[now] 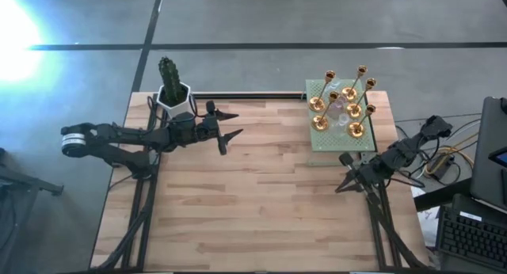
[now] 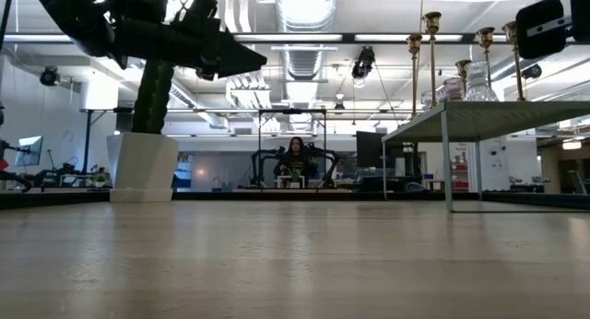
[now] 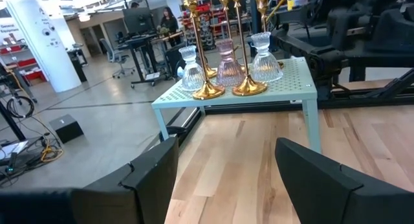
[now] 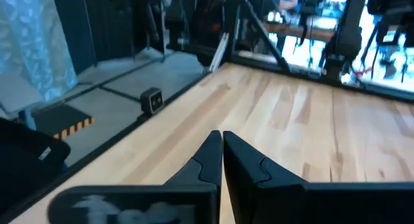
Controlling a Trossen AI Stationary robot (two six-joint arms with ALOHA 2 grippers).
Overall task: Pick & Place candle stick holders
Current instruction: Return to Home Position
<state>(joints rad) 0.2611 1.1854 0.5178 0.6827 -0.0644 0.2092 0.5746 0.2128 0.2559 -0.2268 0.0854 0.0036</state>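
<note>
Several gold candle stick holders [image 1: 342, 96] with thin stems stand upright by their round bases on a pale green perforated stand [image 1: 329, 139] at the table's far right. Among them stand small glass ones, two clear [image 3: 189, 70] and one pinkish [image 3: 227, 67]. My left gripper [image 1: 227, 129] hangs open and level over the table's far left, pointing toward the stand [image 3: 294, 78], well short of it. My right gripper [image 1: 342, 183] is shut with nothing in it [image 4: 222, 153], near the stand's front edge and clear of it.
A white pot with a green cactus [image 1: 172, 88] stands at the far left edge, just behind my left arm. Bare wooden tabletop [image 1: 269, 203] spreads between the arms and toward the near edge. A person sits at a desk in the room beyond [image 2: 296, 158].
</note>
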